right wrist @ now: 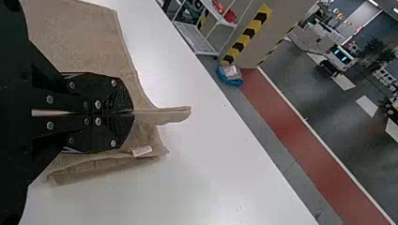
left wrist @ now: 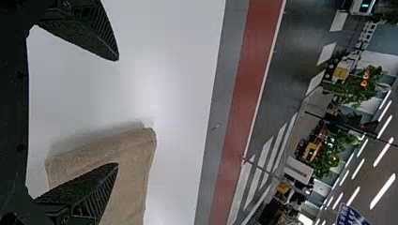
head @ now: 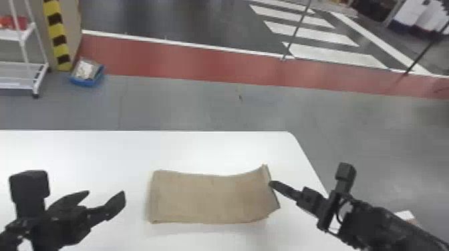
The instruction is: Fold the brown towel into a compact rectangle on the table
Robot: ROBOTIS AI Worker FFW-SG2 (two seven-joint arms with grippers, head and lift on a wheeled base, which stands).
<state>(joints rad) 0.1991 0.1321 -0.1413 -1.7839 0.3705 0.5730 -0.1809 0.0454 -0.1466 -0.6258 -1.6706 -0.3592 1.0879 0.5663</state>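
The brown towel (head: pixel 213 198) lies as a long rectangle on the white table, its right end lifted. At that raised edge is my right gripper (head: pixel 271 184). In the right wrist view my right gripper (right wrist: pixel 133 112) is shut on the towel (right wrist: pixel 84 35), a pinched ridge of cloth standing out past the tips and a small white tag beside it. Left of the towel, my left gripper (head: pixel 106 195) stands open with nothing between its fingers. The left wrist view has the left gripper (left wrist: pixel 117 112) with one finger in front of part of the towel (left wrist: pixel 133 164).
The white table (head: pixel 100 150) has its far edge beyond the towel and its rounded right corner near the right arm. Past it, on the floor, are a blue bin (head: pixel 87 80) and a white rack (head: pixel 20 75) at the far left.
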